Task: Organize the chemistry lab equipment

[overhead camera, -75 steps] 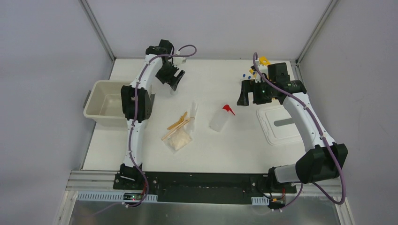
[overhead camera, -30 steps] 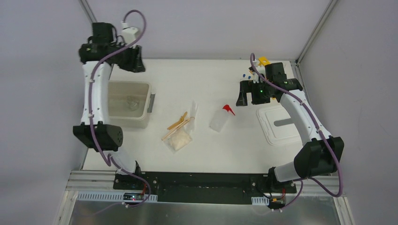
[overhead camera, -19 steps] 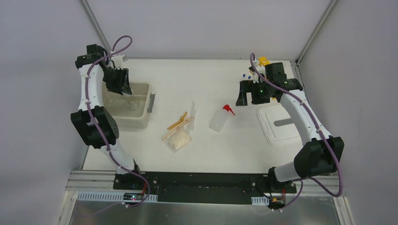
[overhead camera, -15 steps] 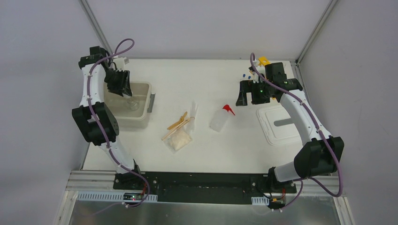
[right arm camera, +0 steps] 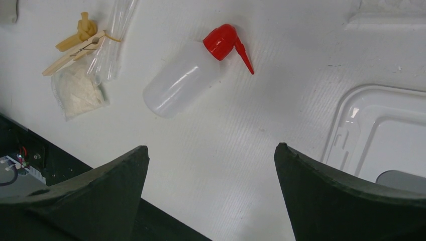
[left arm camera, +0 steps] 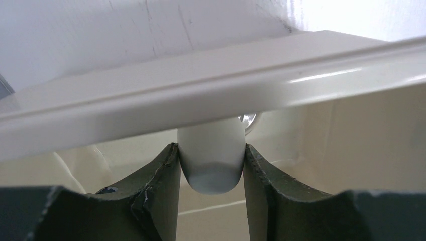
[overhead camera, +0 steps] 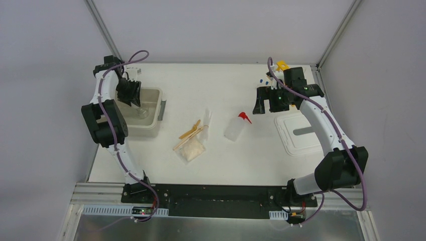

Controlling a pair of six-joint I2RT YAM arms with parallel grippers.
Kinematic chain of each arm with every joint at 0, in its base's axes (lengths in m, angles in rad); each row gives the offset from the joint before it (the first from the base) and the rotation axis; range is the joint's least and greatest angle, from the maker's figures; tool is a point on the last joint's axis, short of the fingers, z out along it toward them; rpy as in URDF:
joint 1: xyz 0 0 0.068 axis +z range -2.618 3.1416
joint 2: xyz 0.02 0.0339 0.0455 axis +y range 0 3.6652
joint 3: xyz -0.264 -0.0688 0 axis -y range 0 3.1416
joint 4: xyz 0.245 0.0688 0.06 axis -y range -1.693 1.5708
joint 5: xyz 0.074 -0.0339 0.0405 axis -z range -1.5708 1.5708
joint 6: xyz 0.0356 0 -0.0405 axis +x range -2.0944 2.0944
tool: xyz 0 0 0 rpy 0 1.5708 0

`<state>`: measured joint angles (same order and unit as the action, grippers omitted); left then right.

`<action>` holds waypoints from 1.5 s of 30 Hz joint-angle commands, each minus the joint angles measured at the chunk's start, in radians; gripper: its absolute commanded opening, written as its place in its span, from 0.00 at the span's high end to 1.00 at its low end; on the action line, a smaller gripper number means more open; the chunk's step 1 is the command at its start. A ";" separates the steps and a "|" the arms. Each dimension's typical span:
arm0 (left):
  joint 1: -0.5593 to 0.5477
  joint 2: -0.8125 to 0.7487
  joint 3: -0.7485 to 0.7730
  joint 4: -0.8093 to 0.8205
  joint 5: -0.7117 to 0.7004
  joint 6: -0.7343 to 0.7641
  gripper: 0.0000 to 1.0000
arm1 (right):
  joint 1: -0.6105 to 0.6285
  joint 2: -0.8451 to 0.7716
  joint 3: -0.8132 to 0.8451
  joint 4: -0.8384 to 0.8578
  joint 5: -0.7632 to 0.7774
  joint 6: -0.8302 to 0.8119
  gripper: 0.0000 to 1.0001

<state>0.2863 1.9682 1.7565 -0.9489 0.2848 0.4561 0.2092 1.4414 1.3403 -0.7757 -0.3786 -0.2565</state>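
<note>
My left gripper (overhead camera: pixel 129 94) is down at the far left rim of the cream bin (overhead camera: pixel 150 128). Its jaws are shut on a white rounded piece (left arm camera: pixel 211 163) just under the bin's rim (left arm camera: pixel 211 90); I cannot tell what that piece is. A clear beaker (overhead camera: pixel 142 111) lies inside the bin. My right gripper (overhead camera: pixel 261 103) (right arm camera: pixel 211 146) hangs open and empty above the table. Ahead of it lies the squeeze bottle (right arm camera: pixel 183 80) (overhead camera: pixel 235 128) with its red nozzle. Wooden sticks (overhead camera: pixel 191 133) (right arm camera: pixel 75 42) and a beige packet (overhead camera: pixel 192 149) (right arm camera: pixel 78 93) lie mid-table. Blue-capped tubes (overhead camera: pixel 262 80) and the yellow rack (overhead camera: pixel 282 65) sit behind the right wrist.
The white lid (overhead camera: pixel 301 133) (right arm camera: pixel 382 130) lies flat at the right. A clear plastic sleeve (overhead camera: pixel 207 120) (right arm camera: pixel 113 40) rests beside the sticks. The black base rail (overhead camera: pixel 221 193) runs along the near edge, and grey walls close in the sides.
The left arm has swung down from high at the back left onto the bin's far rim. The bin sits where it was at first. The right arm has not moved.
</note>
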 commanded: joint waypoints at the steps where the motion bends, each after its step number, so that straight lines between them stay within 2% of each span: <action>1: -0.019 0.015 -0.022 0.033 -0.015 0.025 0.77 | -0.003 0.001 0.028 -0.024 0.012 -0.022 0.01; 6: -0.035 0.013 -0.052 0.046 -0.021 0.033 0.64 | -0.003 0.001 0.031 -0.018 0.018 -0.021 0.01; 11: -0.043 -0.030 -0.052 0.040 -0.039 0.012 0.44 | -0.003 -0.006 0.033 -0.013 0.024 -0.022 0.01; 15: -0.044 -0.129 -0.033 -0.034 -0.045 0.002 0.21 | -0.005 -0.026 0.031 -0.019 0.033 -0.022 0.01; 21: -0.086 -0.244 0.142 -0.152 -0.032 -0.015 0.17 | -0.009 -0.062 0.001 -0.014 0.031 -0.004 0.01; 24: -0.242 -0.252 0.247 -0.157 -0.053 -0.061 0.16 | -0.017 -0.071 -0.010 -0.005 0.048 0.026 0.01; 27: -0.454 -0.194 0.325 -0.159 0.014 -0.197 0.16 | -0.041 -0.065 -0.011 -0.005 0.075 0.074 0.01; 28: -0.517 -0.168 0.339 -0.157 0.043 -0.269 0.17 | -0.052 -0.060 -0.005 -0.011 0.080 0.097 0.01; 30: -0.660 -0.129 0.327 -0.135 0.060 -0.290 0.16 | -0.088 -0.049 0.016 -0.038 0.071 0.117 0.01; 33: -0.819 -0.074 0.301 -0.076 0.105 -0.365 0.03 | -0.135 -0.046 0.042 -0.067 0.063 0.117 0.01; 36: -0.903 0.004 0.296 -0.022 0.174 -0.434 0.01 | -0.178 -0.060 0.052 -0.073 0.055 0.098 0.01; 40: -0.964 0.086 0.249 0.095 0.157 -0.544 0.01 | -0.230 -0.071 0.068 -0.103 0.051 0.066 0.01; 45: -1.039 0.221 0.285 0.164 0.074 -0.618 0.01 | -0.258 -0.085 0.059 -0.129 0.035 0.042 0.01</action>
<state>-0.7113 2.1311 2.0132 -0.8783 0.4038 -0.0502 -0.0311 1.4010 1.3708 -0.8536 -0.3264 -0.1886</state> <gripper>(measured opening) 0.990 0.991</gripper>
